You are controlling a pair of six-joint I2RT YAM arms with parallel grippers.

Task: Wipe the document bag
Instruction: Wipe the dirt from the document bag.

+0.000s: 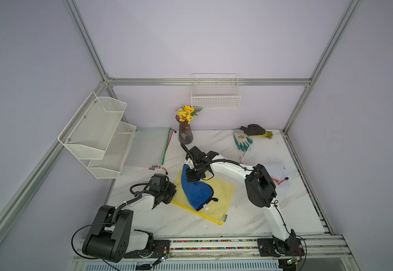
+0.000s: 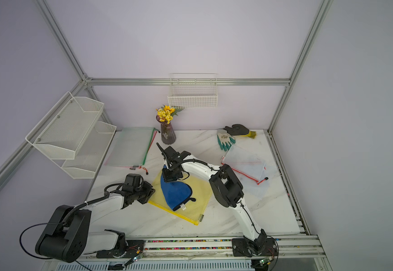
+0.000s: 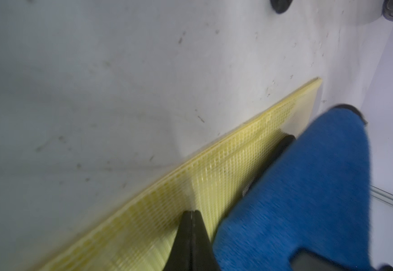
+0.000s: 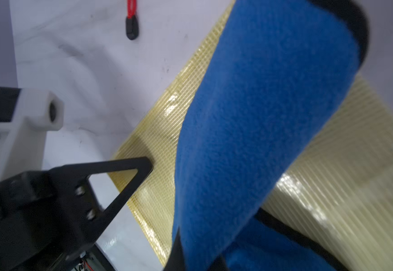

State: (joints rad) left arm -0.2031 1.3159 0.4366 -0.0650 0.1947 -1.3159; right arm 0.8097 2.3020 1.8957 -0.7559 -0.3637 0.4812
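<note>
Cloth (image 1: 196, 191) on document bag (image 1: 223, 201); left tool (image 3: 192, 213) on bag's edge

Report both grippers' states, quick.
Left gripper: closed, tips resting on the yellow mesh zip document bag.
Right gripper: closed, holding the blue fleece cloth.

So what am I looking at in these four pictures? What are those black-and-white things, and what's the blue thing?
Those are two robot arms mounted along the near edge of the table, each ending in a two-fingered gripper. Two pictures come from two cameras overhead; the two close-ups come from cameras on the arms' wrists. On the table lies a yellow mesh document bag, with a vase of flowers, gloves and other mesh bags further off. The right gripper is shut on a blue cloth draped over the bag, for wiping it. The left gripper is shut, its tips resting near the bag's edge, apparently pinning it.
</note>
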